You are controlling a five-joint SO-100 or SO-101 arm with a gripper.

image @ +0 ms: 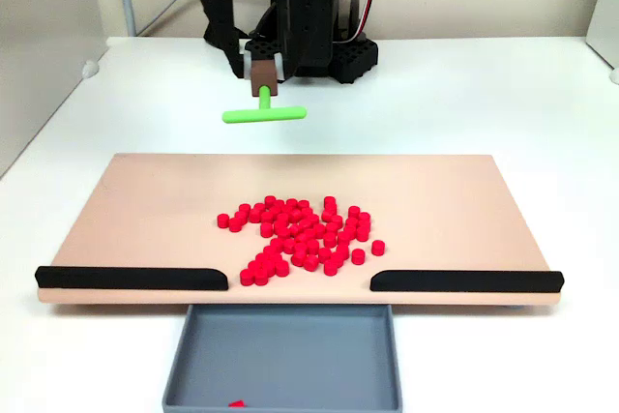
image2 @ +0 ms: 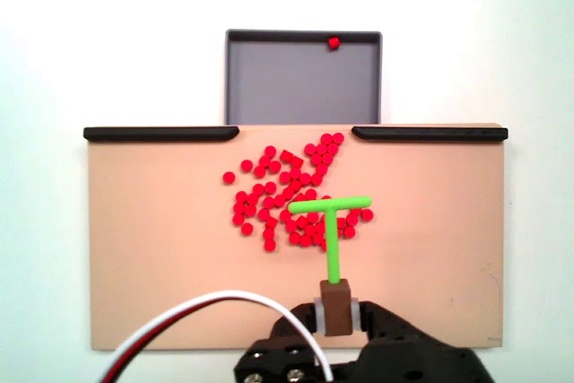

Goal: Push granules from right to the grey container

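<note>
Dozens of red granules [image: 302, 237] lie in a loose heap on the middle of the beige board [image: 145, 210], near the gap between two black strips. The same granules [image2: 291, 195] show in the other fixed view. The grey container [image: 285, 355] sits below the board's front edge at that gap, with one red pellet [image2: 333, 42] inside the grey container [image2: 300, 78]. My gripper [image: 263, 73] is shut on the brown block of a green T-shaped pusher [image: 263, 113], held up in the air behind the board. From above, the gripper [image2: 339, 309] and the pusher [image2: 330, 221] overlap the heap's right side.
Two black strips [image: 131, 278] [image: 466, 280] line the board's front edge on either side of the gap. The arm's black base [image: 319, 45] stands behind the board. A red and white cable [image2: 179, 320] loops at the arm. White table surrounds the board.
</note>
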